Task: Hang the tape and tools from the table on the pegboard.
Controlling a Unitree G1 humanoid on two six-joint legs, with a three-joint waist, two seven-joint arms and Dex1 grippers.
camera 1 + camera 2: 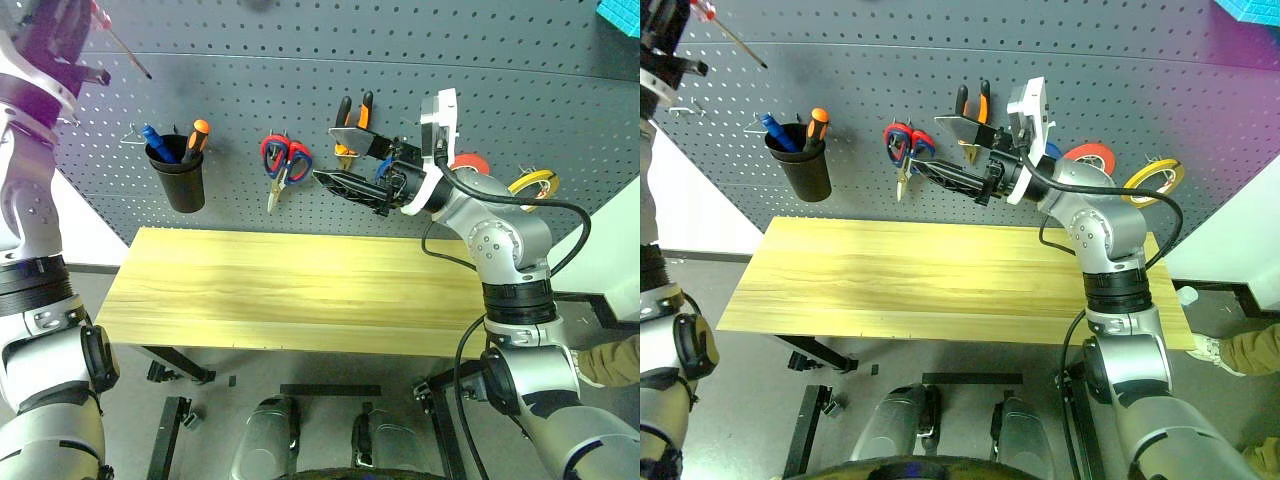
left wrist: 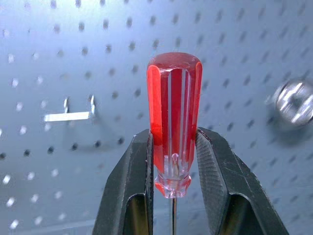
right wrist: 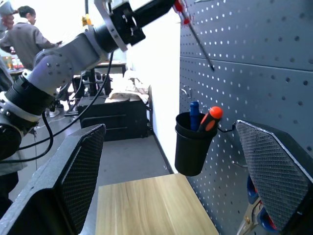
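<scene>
Dark grey perforated pegboard fills the wall ahead of us, above our long light wooden tabletop, whose surface lies bare.

At far left, our left gripper is raised high near the board's upper corner. Its two black fingers are clenched on the slim screwdriver with the translucent red handle. The handle sits squarely between the pads, its rounded end sticking out beyond the fingertips, while the thin metal shaft slants down toward the board. A bare metal hook juts from the board just beside the handle.

Further right hangs a black plastic cup holding a blue-handled tool and an orange-handled one. Next come red-handled scissors hanging blades down, then orange-and-black-handled pliers on their hook.

Our right gripper hovers in front of the board just below the pliers, pointing leftward, its fingers spread wide and holding nothing. Behind that wrist, the thin red tape roll hangs on the board, with a yellow tape roll just beside it.
</scene>
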